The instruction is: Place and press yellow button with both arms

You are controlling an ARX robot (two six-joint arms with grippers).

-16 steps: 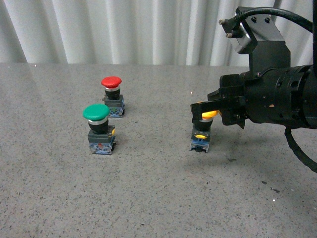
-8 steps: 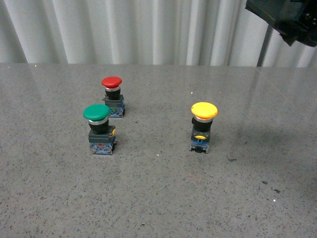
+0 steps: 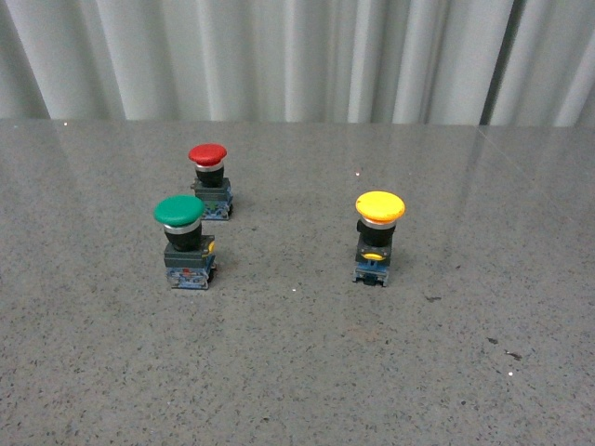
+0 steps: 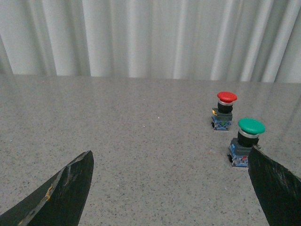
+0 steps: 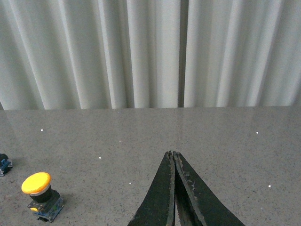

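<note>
The yellow button (image 3: 379, 238) stands upright on the grey table, right of centre in the front view, with nothing touching it. It also shows in the right wrist view (image 5: 41, 195), well apart from my right gripper (image 5: 173, 153), which is shut and empty with its jaws pressed together. My left gripper (image 4: 171, 157) is open wide and empty over bare table. One of its fingers (image 4: 275, 188) lies in front of the green button's base. Neither arm shows in the front view.
A green-capped button (image 3: 183, 242) and a red-capped button (image 3: 210, 180) stand at the left of the front view. They also show in the left wrist view, green (image 4: 246, 147) and red (image 4: 224, 110). A white curtain (image 3: 279, 56) hangs behind the table.
One second ago my right gripper was at the yellow button's cap. It has let go, risen and left the front view. The yellow button stays upright on the table.
</note>
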